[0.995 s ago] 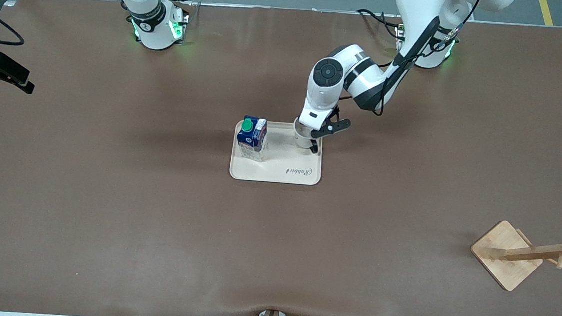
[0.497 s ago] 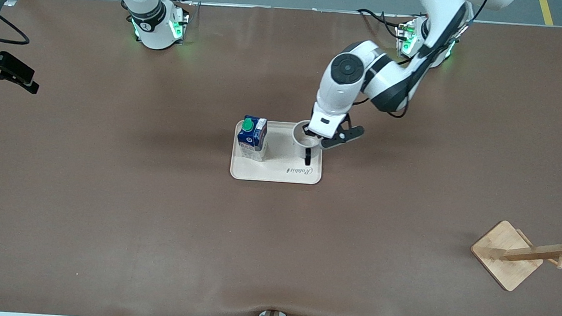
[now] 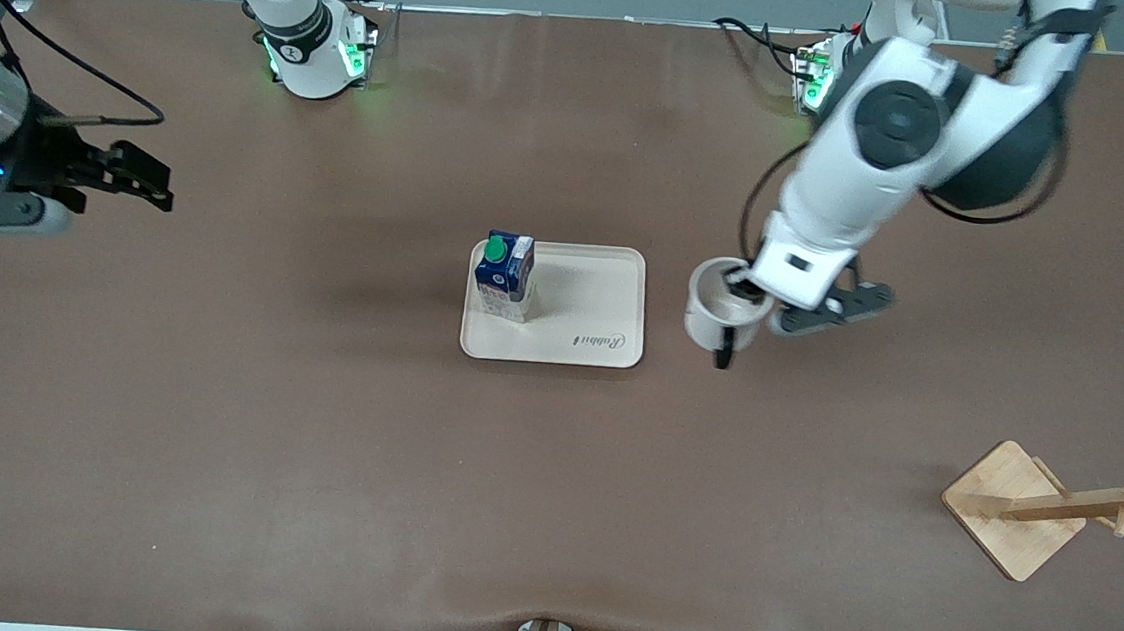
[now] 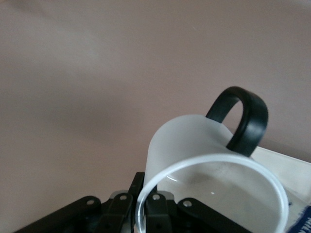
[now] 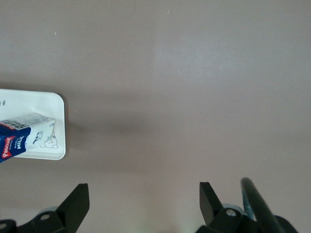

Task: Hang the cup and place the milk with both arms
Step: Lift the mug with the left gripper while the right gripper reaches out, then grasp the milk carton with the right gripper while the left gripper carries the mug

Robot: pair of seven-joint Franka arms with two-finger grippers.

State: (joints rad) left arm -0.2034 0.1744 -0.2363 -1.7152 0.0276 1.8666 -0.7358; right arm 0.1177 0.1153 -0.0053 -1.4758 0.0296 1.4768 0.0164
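The white cup (image 3: 720,314) with a black handle (image 3: 721,353) hangs in my left gripper (image 3: 747,292), which is shut on its rim. It is in the air over bare table, beside the tray (image 3: 580,342) toward the left arm's end. In the left wrist view the fingers (image 4: 158,209) pinch the rim of the cup (image 4: 194,143); its smiley face is hidden. The milk (image 3: 504,275) stands upright on the tray at the right arm's end. My right gripper (image 3: 156,185) is open and empty over the table near the right arm's end. The right wrist view shows this gripper (image 5: 143,204), the milk (image 5: 19,138) and the tray (image 5: 39,103).
A wooden cup rack (image 3: 1059,505) stands upright on its square base near the left arm's end of the table, nearer to the front camera than the tray. Brown table surface surrounds the tray.
My left gripper has lifted the cup off the tray and carried it toward the left arm's end. My right gripper has moved in toward the tray.
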